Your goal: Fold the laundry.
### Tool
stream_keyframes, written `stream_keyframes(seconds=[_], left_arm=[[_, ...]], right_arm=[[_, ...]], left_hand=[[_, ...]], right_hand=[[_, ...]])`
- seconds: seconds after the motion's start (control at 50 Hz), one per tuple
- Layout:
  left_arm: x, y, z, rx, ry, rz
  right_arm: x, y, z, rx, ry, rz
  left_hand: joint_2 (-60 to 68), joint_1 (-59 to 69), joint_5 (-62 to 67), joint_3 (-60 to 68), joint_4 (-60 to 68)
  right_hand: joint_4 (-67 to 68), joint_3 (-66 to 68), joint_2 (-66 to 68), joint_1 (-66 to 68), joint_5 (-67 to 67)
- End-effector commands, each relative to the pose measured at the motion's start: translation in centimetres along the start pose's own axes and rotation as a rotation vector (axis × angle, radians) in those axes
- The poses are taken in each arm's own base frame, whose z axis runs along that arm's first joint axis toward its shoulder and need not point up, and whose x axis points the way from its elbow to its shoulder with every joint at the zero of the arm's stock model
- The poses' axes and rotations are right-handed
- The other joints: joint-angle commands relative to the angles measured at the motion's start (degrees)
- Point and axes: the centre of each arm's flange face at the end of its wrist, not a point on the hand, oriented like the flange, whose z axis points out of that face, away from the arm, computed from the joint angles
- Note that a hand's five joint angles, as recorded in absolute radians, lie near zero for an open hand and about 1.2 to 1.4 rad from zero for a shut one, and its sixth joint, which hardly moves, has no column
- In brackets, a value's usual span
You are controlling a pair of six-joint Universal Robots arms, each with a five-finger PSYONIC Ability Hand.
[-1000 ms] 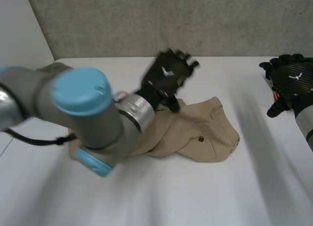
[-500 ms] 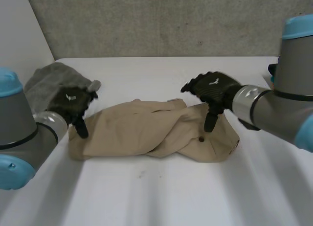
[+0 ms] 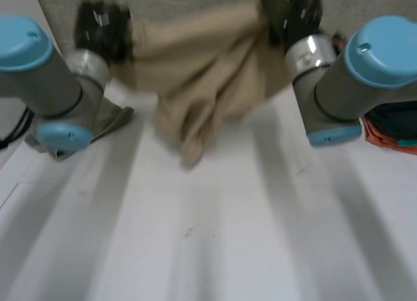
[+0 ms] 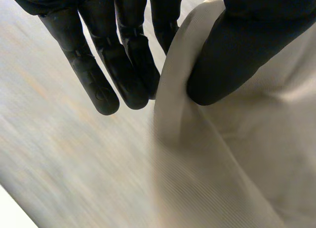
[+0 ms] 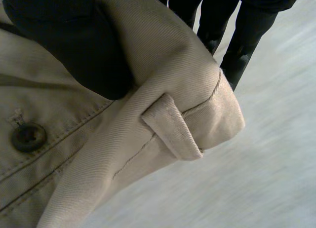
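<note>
**A:** Where are the khaki trousers [image 3: 202,73] just now?

**B:** Up off the white table [image 3: 228,242], strung between the two hands and sagging below them. The left hand [image 4: 123,65] pinches an edge of the cloth between its thumb and straight fingers. The right hand [image 5: 64,45] has its thumb clamped over a corner of the waistband, just beside the belt loop [image 5: 173,127] and near the button [image 5: 28,136].

**A:** How will they handle?

**B:** Light and limp, I'd judge. It's a soft twill that droops in loose folds, and it looks neither slippery nor fragile. The waistband is doubled and stitched, so it should be the stiffest part. That makes the two waistband corners the surest hold, with the legs left to fall straight.

**A:** And the count?

**B:** One pair of trousers, with one belt loop and one button showing, and two hands on them. One grey cloth [image 3: 111,118] lies on the table below the left hand. An orange and dark heap [image 3: 391,128] sits well apart from the right hand, and I can't tell how many pieces are in it
</note>
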Motion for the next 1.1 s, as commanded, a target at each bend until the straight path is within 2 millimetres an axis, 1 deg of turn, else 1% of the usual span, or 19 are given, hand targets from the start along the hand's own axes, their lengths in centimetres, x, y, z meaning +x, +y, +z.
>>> stream_keyframes(seconds=[0.02, 0.1, 0.12, 0.18, 0.2, 0.24, 0.26, 0.28, 0.38, 0.4, 0.42, 0.5, 0.52, 0.58, 0.7, 0.8, 0.88, 1.0, 1.1], left_arm=[[-1.0, -7.6, 0.2, 0.372, -0.129, -0.096], [0.6, -4.6, -1.7, 0.265, -0.068, -0.099], [1.1, -3.8, -2.2, 0.236, -0.049, -0.099], [3.9, -0.3, -5.1, 0.094, 0.044, -0.097], [5.2, 1.2, -6.8, 0.025, 0.089, -0.092], [6.1, 2.7, -8.6, -0.043, 0.129, -0.087], [6.4, 3.3, -9.3, -0.071, 0.141, -0.083], [6.7, 4.2, -10.8, -0.117, 0.165, -0.075], [6.8, 5.0, -14.7, -0.218, 0.217, -0.036], [6.8, 4.8, -15.3, -0.227, 0.226, -0.025], [6.6, 4.6, -15.8, -0.237, 0.232, -0.015], [5.7, 3.2, -17.8, -0.288, 0.271, 0.047], [5.2, 2.6, -18.2, -0.309, 0.282, 0.067], [4.5, 2.0, -18.4, -0.334, 0.288, 0.081], [3.1, 1.1, -17.7, -0.371, 0.261, 0.075], [1.6, 2.3, -17.6, -0.442, 0.208, 0.011], [0.8, 3.5, -17.8, -0.507, 0.165, -0.092], [0.2, 5.1, -18.1, -0.580, 0.127, -0.195], [1.1, 7.0, -18.5, -0.644, 0.167, -0.213]], right_arm=[[2.5, -3.6, 0.1, 0.187, 0.117, -0.010], [0.9, -1.3, -2.1, 0.111, 0.027, -0.007], [-0.4, 0.1, -3.6, 0.063, -0.040, -0.004], [-2.5, 2.1, -6.3, -0.025, -0.161, 0.008], [-3.6, 3.3, -8.1, -0.092, -0.237, 0.013], [-4.4, 4.5, -10.0, -0.176, -0.301, 0.021], [-4.8, 5.8, -11.7, -0.266, -0.351, 0.027], [-4.8, 6.3, -12.3, -0.302, -0.367, 0.028], [-4.6, 8.8, -16.6, -0.526, -0.493, 0.016], [-4.4, 9.0, -17.1, -0.558, -0.510, 0.004], [-3.9, 9.0, -17.7, -0.593, -0.532, -0.016], [-1.7, 7.8, -17.6, -0.637, -0.544, -0.081], [-1.3, 7.5, -17.5, -0.639, -0.544, -0.086], [0.0, 5.8, -16.4, -0.624, -0.529, -0.082], [1.4, 3.2, -13.7, -0.600, -0.489, -0.015], [2.3, 0.6, -11.4, -0.561, -0.476, 0.074], [0.8, 1.7, -10.0, -0.550, -0.522, 0.122], [-3.0, 2.5, -8.5, -0.502, -0.582, 0.136], [-6.6, 4.4, -8.3, -0.500, -0.632, 0.145]], left_hand=[[11.62, 14.51, 13.56, 11.98, 11.40], [11.62, 14.51, 13.56, 11.98, 11.40], [11.62, 14.51, 13.56, 11.98, 11.40], [11.62, 14.51, 13.56, 11.98, 11.40], [11.62, 14.51, 13.56, 11.98, 11.40], [11.62, 14.51, 13.56, 11.98, 11.40], [11.62, 14.51, 13.56, 11.98, 11.40], [11.62, 14.51, 13.56, 11.98, 11.40], [6.80, 9.69, 8.74, 7.16, 6.58], [3.10, 5.99, 5.04, 3.46, 2.88], [-0.94, 1.96, 1.00, -0.57, -1.15], [-32.86, -29.97, -30.92, -32.50, -33.08], [-42.26, -39.37, -40.32, -41.90, -42.48], [-47.73, -44.83, -45.79, -47.37, -47.94], [-49.59, -46.69, -47.65, -49.23, -49.80], [-49.42, -46.53, -47.48, -49.06, -49.64], [-48.92, -46.03, -46.98, -48.56, -49.13], [-48.08, -45.18, -46.14, -47.71, -48.29], [-47.74, -44.85, -45.80, -47.38, -47.96]], right_hand=[[11.93, 12.21, 12.55, 15.94, 15.19], [11.93, 12.21, 12.55, 15.94, 15.19], [11.93, 12.21, 12.55, 15.94, 15.19], [11.93, 12.21, 12.55, 15.94, 15.19], [11.93, 12.21, 12.55, 15.94, 15.19], [11.93, 12.21, 12.55, 15.94, 15.19], [11.93, 12.21, 12.55, 15.94, 15.19], [11.93, 12.21, 12.55, 15.94, 15.19], [11.93, 12.21, 12.55, 15.94, 15.19], [9.66, 9.94, 10.28, 13.67, 12.92], [-0.69, -0.41, -0.07, 3.32, 2.58], [-50.09, -49.81, -49.47, -46.08, -46.83], [-51.58, -51.30, -50.96, -47.57, -48.31], [-53.09, -52.82, -52.48, -49.08, -49.83], [-54.28, -54.00, -53.66, -50.27, -51.02], [-53.78, -53.50, -53.16, -49.77, -50.52], [-52.94, -52.66, -52.32, -48.93, -49.68], [-51.09, -50.81, -50.47, -47.08, -47.83], [-49.07, -48.79, -48.45, -45.06, -45.81]])
